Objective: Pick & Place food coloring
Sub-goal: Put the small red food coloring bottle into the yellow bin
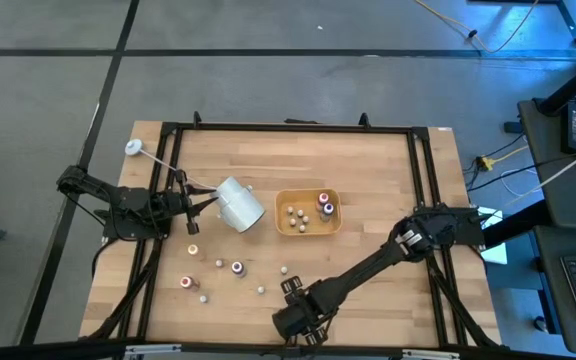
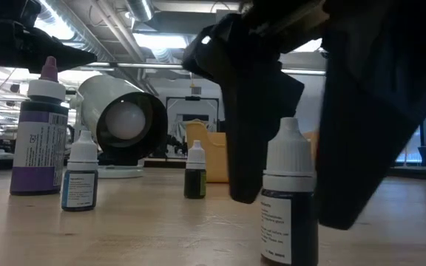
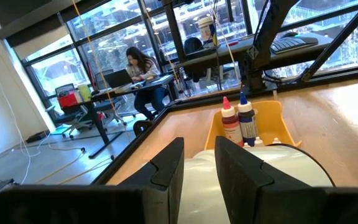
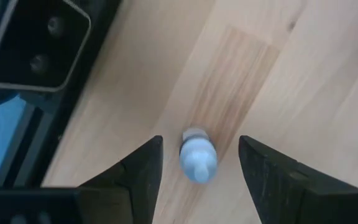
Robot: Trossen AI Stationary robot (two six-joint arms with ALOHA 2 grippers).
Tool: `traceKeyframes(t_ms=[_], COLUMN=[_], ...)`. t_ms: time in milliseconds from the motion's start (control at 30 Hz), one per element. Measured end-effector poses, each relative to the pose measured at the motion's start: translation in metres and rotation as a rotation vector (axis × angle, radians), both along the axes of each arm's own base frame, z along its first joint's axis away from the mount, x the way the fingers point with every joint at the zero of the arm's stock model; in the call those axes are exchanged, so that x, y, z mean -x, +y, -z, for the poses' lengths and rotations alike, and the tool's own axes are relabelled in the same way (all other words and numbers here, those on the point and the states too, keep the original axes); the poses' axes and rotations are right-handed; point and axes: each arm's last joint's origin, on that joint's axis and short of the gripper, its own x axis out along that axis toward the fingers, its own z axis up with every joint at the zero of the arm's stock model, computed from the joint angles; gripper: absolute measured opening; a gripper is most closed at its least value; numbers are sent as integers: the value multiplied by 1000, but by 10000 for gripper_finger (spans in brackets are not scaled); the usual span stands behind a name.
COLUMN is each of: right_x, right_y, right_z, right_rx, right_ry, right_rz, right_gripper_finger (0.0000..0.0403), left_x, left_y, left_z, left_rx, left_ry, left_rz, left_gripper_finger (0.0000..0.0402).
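The food coloring bottles are tiny. Several stand loose on the wood near the table's near-left part [image 1: 218, 262], and several more sit in the orange tray [image 1: 308, 212]. My right gripper [image 4: 199, 163] is open by the near edge and points down. Its fingers stand either side of one white-capped bottle [image 4: 197, 158] [image 2: 291, 199] without touching it. That bottle stands upright on the table. My left gripper [image 1: 206, 200] is at the table's left, part open by the white lamp [image 1: 238, 203], which has its head tilted. My left gripper comes level from the table's left at the lamp head's left end [image 1: 218, 195]. In the left wrist view its fingers [image 3: 166, 168] stand a little apart in front of the lamp's white head [image 3: 291, 165], with no grip on it. The lamp stands on the table.
The orange tray [image 3: 253, 118] stands right of the lamp, with a red and a blue bottle upright in it. A tall purple bottle [image 2: 39, 133] and smaller ones [image 2: 80, 177] stand left of the right gripper. A black frame edges the table [image 1: 168, 128]. Bare wood lies at the far side.
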Motion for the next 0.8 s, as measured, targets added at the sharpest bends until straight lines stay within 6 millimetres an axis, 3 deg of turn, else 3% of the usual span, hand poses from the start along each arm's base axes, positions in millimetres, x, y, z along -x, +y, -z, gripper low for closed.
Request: traceKeyframes(t_ms=[233, 567, 800], right_x=[0, 2, 4], right_y=[0, -1, -14], right_z=[0, 0, -34], right_rx=[1, 17, 45], right_ry=[0, 14, 134], right_rz=[0, -26, 15], right_gripper_finger=[194, 76, 71], left_x=[0, 0, 0], left_y=[0, 0, 0], left_z=[0, 0, 0], left_rx=[-2, -1, 22], left_ry=[1, 1, -6], left_rz=[0, 0, 1], left_gripper_finger=[88, 88, 88])
